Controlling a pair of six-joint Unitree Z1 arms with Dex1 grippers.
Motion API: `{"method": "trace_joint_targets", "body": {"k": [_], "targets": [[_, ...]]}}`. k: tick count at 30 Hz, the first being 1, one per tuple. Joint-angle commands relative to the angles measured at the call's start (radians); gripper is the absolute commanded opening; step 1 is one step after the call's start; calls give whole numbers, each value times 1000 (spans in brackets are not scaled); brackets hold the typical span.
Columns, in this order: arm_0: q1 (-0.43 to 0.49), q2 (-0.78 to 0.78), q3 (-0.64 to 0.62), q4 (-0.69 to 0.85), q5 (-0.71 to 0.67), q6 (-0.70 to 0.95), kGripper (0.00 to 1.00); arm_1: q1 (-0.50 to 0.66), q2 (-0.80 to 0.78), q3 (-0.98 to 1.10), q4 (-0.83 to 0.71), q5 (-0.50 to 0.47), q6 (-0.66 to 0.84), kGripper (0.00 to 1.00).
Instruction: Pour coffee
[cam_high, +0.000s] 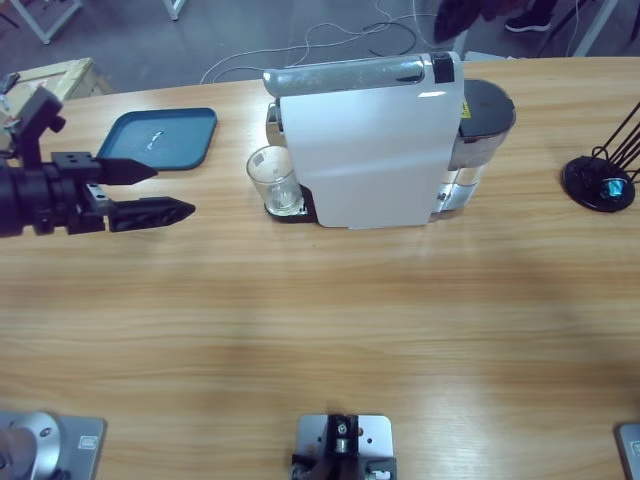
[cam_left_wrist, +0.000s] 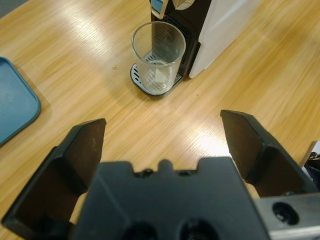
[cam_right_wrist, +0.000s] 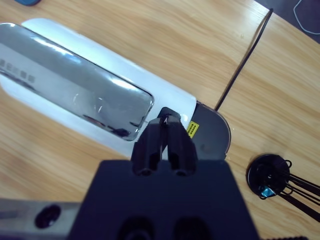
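A clear glass tumbler (cam_high: 272, 178) (cam_left_wrist: 158, 55) stands on the drip tray (cam_left_wrist: 145, 86) under the spout of the white coffee machine (cam_high: 370, 150) (cam_right_wrist: 150, 95). No tan coffee shows in it. My left gripper (cam_high: 172, 190) (cam_left_wrist: 162, 122) is open, low over the table to the glass's left and pointing at it, a short way off. My right gripper (cam_right_wrist: 166, 122) (cam_high: 443, 68) is shut with nothing between its jaws. It hovers above the rear end of the machine's silver top lever (cam_right_wrist: 75, 85).
A blue tray (cam_high: 160, 138) (cam_left_wrist: 12, 105) lies at the back left, beside the left gripper. A black wire stand (cam_high: 600, 182) (cam_right_wrist: 270, 175) sits at the far right. The machine's dark water tank (cam_high: 485, 110) is at its right end, and a black cable (cam_right_wrist: 245, 60) runs across the table.
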Motion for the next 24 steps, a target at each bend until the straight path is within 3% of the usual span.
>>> {"method": "trace_joint_targets", "body": {"k": [1, 20, 24], "targets": [[-8, 41, 1, -13, 16, -11, 997, -9, 79, 0, 10, -48, -10, 0], [-8, 57, 3, -20, 17, -11, 996, 16, 76, 125, -27, -35, -1, 0], [-8, 57, 3, -20, 17, -11, 997, 16, -19, 94, -86, -72, -1, 0]]}}
